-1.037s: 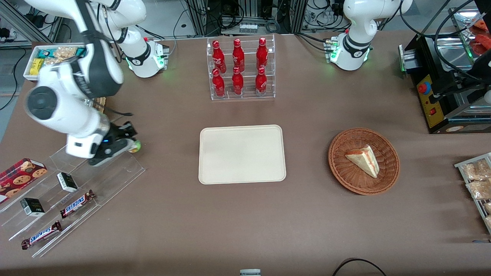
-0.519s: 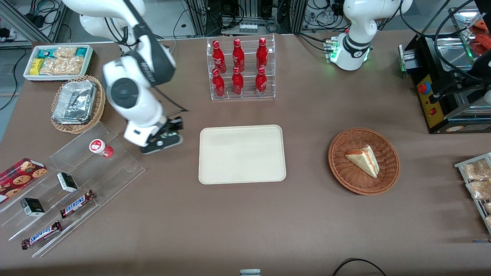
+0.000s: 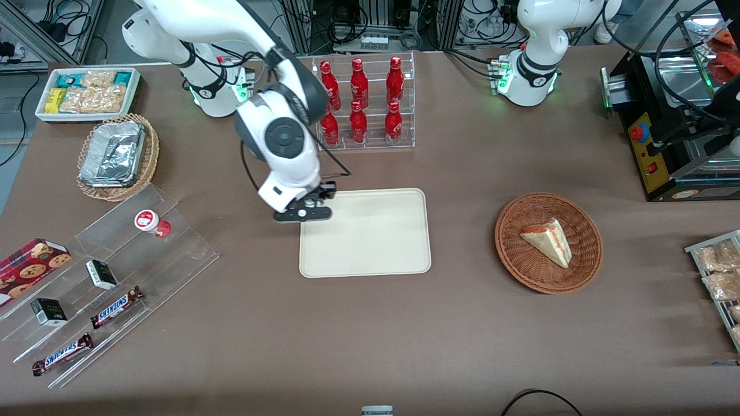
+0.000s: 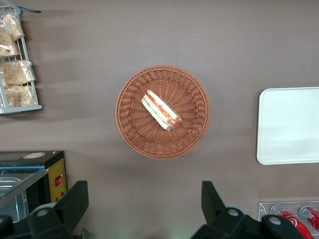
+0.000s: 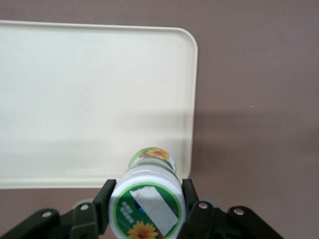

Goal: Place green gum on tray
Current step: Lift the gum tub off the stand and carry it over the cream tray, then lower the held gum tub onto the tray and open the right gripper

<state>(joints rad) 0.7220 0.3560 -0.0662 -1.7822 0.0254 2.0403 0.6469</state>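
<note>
Hand (image 3: 310, 209): closed around the green gum (image 5: 146, 205), holding it by its sides.
Green gum: in the air, above the tray's (image 3: 370, 242) corner nearest the working arm.
Tray: middle of the tabletop (image 3: 347, 335).

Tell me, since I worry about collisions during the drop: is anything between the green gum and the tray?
Nothing visible. The gripper, shut on the green gum, hangs over a corner of the tray, whose surface is bare under and beside the bottle.
</note>
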